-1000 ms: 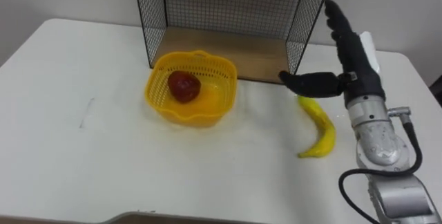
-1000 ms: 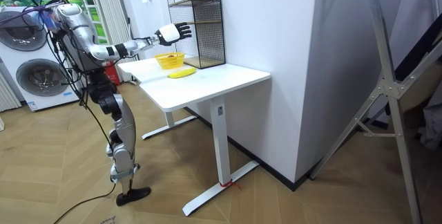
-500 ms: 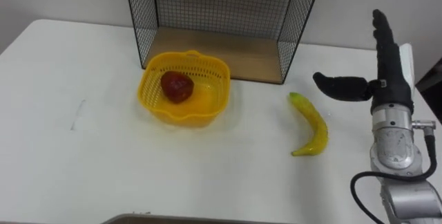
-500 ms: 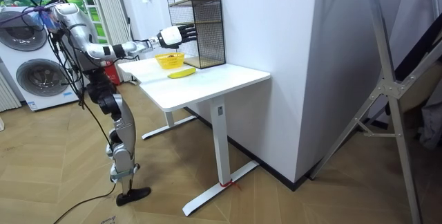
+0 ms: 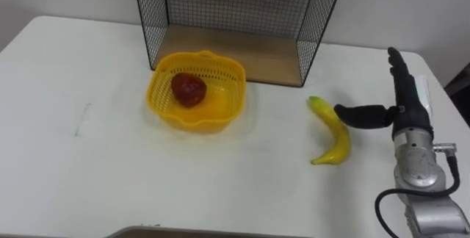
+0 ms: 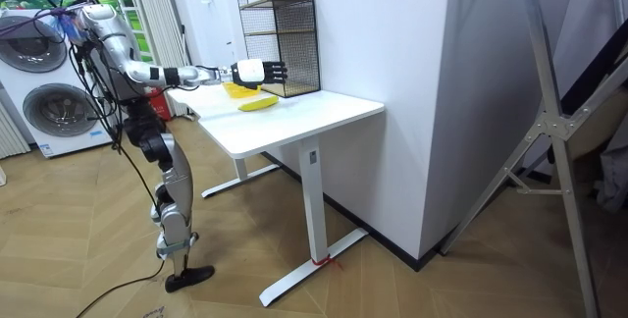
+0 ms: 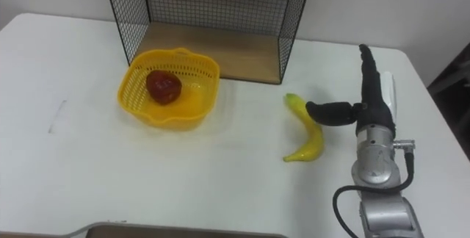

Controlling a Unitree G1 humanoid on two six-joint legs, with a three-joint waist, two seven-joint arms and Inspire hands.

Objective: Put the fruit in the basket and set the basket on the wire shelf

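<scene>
Nearest, in the air above the white table (image 5: 110, 172), at its right side, is the right hand (image 5: 407, 113). It is held on edge with the fingers straight and pointing away, the thumb stuck out sideways to the left, wide open with nothing in it. The thumb tip comes right up to the banana (image 5: 332, 134), though whether it actually touches cannot be told. The banana lies flat on the table, curved, with its far end pointing at the shelf corner, well apart from the basket. Further left and back sits the yellow basket (image 5: 198, 120), upright on the table with one red fruit (image 5: 189, 89) inside. Just behind it stands the black wire shelf (image 5: 235, 3) with its wooden bottom board (image 5: 235, 58) bare. In the room view the robot stands at the table's left end, its arm stretched over the tabletop.
</scene>
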